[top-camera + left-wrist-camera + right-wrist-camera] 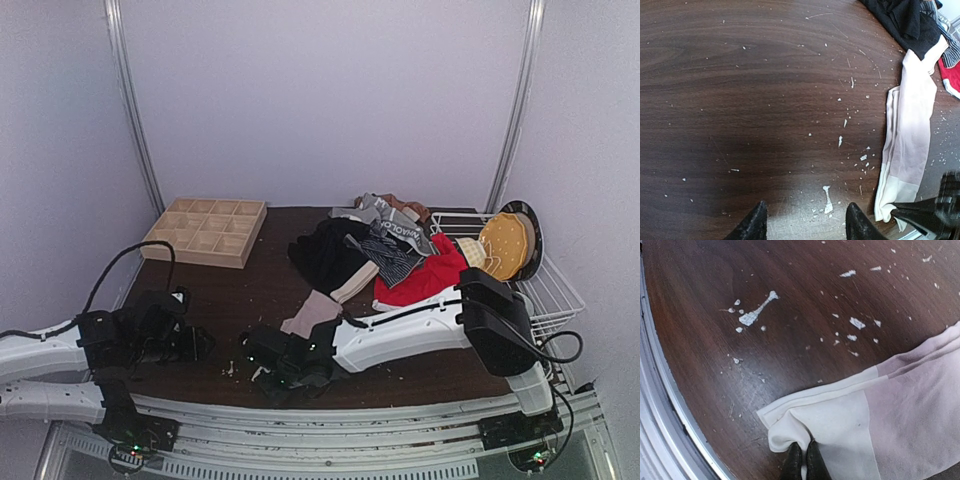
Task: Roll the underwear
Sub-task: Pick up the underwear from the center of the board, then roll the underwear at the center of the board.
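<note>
Since the pale pink-beige briefs [910,145] lie flattened into a long strip on the table [230,290], near end at the front edge and far end up against the pile of other underwear [370,250], we read this as the start of the roll. Right gripper [802,460] has its fingers pressed together on the near hem, pinching the folded corner. Left gripper [805,222] is spread over bare wood beside the strip, holding nothing. Next move, as we judge it: turn the pinched hem over and roll away toward the pile, left arm guiding the other edge (thin cloth, likely to skew or spring open). Hard to make out: the far end meets black cloth [900,20] and we can't tell which lies on top; layer count unclear; the pinch is cut off at the bottom of the right wrist view. Wooden grid tray [205,230] sits well apart, far left.
</note>
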### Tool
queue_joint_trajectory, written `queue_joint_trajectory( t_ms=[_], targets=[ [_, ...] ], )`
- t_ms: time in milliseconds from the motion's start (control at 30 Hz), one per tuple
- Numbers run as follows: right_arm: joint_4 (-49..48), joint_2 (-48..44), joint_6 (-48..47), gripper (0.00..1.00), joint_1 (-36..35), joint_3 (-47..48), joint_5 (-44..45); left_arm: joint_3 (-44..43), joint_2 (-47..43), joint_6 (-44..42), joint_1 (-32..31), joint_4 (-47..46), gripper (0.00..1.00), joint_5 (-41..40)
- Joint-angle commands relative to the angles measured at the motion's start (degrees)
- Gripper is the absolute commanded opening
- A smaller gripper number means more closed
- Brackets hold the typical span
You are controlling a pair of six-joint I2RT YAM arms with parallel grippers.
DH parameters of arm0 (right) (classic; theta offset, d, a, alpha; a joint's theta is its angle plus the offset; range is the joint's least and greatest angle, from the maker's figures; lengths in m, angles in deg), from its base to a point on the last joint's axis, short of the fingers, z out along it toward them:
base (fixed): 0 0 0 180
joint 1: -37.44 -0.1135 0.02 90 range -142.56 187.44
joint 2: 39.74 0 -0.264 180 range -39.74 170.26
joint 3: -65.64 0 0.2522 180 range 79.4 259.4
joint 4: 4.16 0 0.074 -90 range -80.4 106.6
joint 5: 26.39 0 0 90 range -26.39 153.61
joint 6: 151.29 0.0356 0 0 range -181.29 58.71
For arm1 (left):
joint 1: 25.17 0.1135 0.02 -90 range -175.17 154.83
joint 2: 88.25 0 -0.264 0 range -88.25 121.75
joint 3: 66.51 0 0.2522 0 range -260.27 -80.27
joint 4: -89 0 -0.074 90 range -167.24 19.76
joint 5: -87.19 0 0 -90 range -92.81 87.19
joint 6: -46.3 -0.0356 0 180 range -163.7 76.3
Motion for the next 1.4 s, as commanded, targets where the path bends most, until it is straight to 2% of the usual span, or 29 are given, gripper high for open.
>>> queue_joint_trajectory(
  t_ms=[0,333,567,767,933,1033,1200,1367],
  targets=[
    [-3.1,-4.0,5.1,0.0,3.6,-8.9,-12.8,0.6,-0.6,-2.1,0.3,-2.3,0.51,2.2],
    [-10.1,-8.7,8.9,0.0,8.1,-12.6,-28.4,1.7,1.0,-7.0,0.2,-10.4,0.49,9.9],
    [-16.7,-11.0,13.5,0.0,11.4,-18.4,-36.5,5.6,3.0,-11.7,-1.7,-22.7,0.5,18.3],
    [-21.6,-12.5,16.6,0.0,14.2,-22.7,-41.7,9.3,5.7,-15.3,-5.0,-34.1,0.57,19.9],
    [-23.9,-13.1,17.9,0.0,16.5,-25.3,-45.5,12.0,8.5,-19.6,-8.4,-44.4,0.7,18.5],
    [-23.4,-13.0,17.0,0.0,17.5,-25.9,-46.7,13.1,11.9,-22.4,-8.8,-51.6,0.73,18.7],
    [-23.6,-12.4,16.7,0.0,18.8,-26.3,-49.1,13.0,19.8,-28.9,-9.6,-62.2,0.72,21.5],
    [-23.0,-12.6,15.6,0.0,19.8,-26.8,-50.4,9.0,28.3,-33.8,-9.7,-63.6,0.69,24.2]
  ],
)
